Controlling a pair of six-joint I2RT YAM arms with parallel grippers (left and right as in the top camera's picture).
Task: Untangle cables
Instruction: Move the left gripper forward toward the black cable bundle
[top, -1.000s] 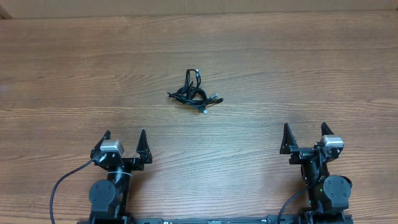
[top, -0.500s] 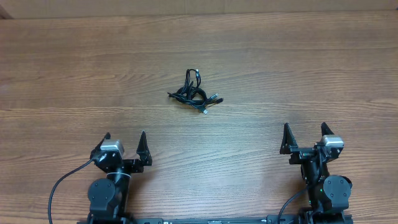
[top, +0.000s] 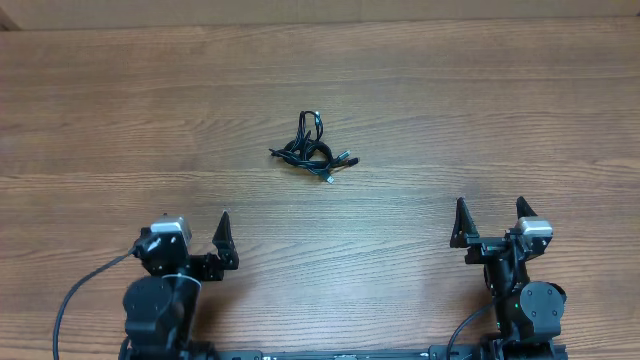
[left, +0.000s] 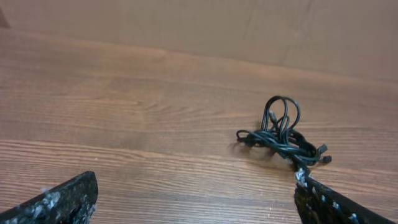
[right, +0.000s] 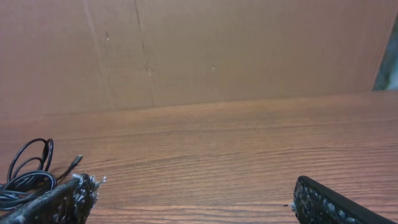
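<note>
Overhead view had the cables (top: 315, 150) sitting in one tight black clump around the middle of the table (top: 500, 100), well apart from both arms. Both the left gripper (top: 192, 228) and the right gripper (top: 490, 212) were wide open, holding nothing.

My worry: the strands were so bunched that a pinch could've caught several at once, and pulling would probably just cinch the knot or drag the whole wad across the wood. A plug could also snag in a loop.

Versus a second before, the left arm had swung a bit to its left. The clump and the right arm hadn't budged.
</note>
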